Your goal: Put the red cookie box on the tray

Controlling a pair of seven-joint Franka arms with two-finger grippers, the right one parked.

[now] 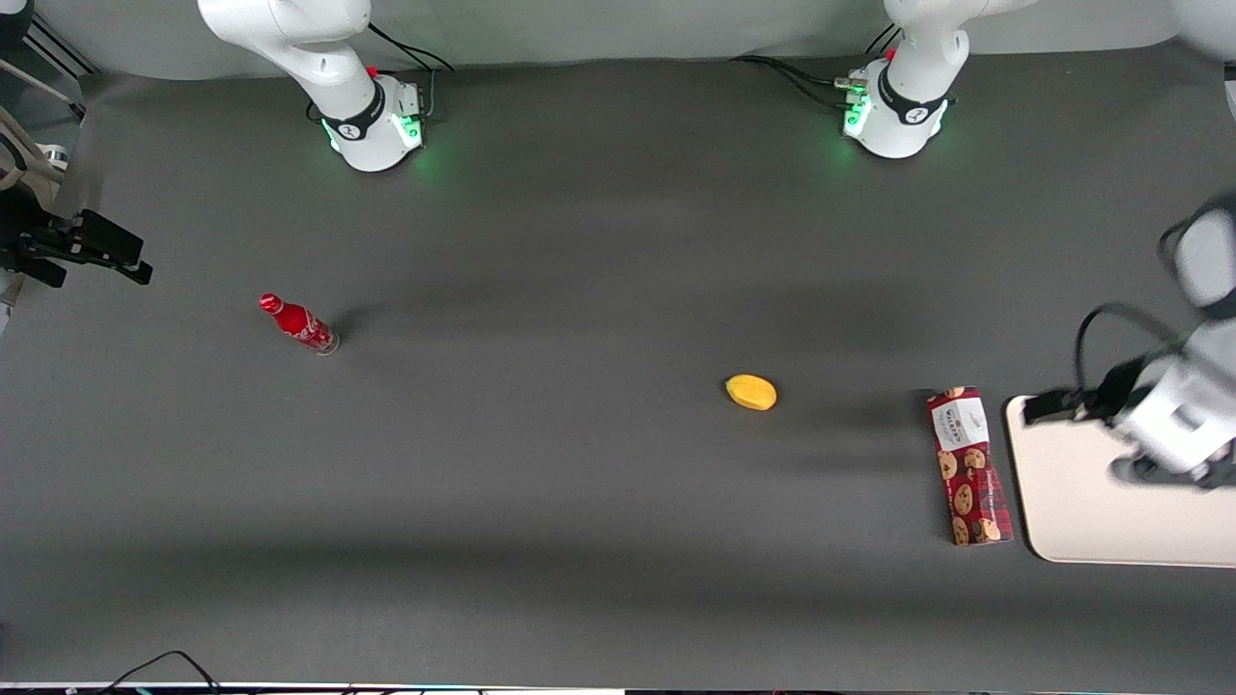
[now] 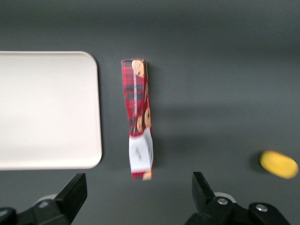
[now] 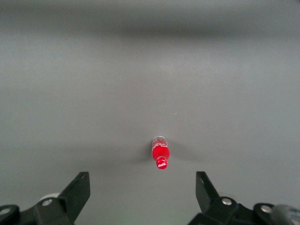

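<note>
The red cookie box (image 1: 969, 466) stands on its long narrow side on the dark table, its white label end farther from the front camera, right beside the tray (image 1: 1081, 512). The tray is cream-white and lies at the working arm's end of the table. My left gripper (image 1: 1096, 439) hovers high above the tray's edge next to the box. In the left wrist view my gripper (image 2: 138, 180) is open and empty, its black fingers (image 2: 75, 192) wide apart, with the box (image 2: 139, 117) below and ahead of them and the tray (image 2: 47, 110) beside the box.
A yellow fruit (image 1: 751, 392) lies on the table some way from the box, toward the parked arm; it also shows in the left wrist view (image 2: 279, 164). A small red bottle (image 1: 299, 324) lies toward the parked arm's end.
</note>
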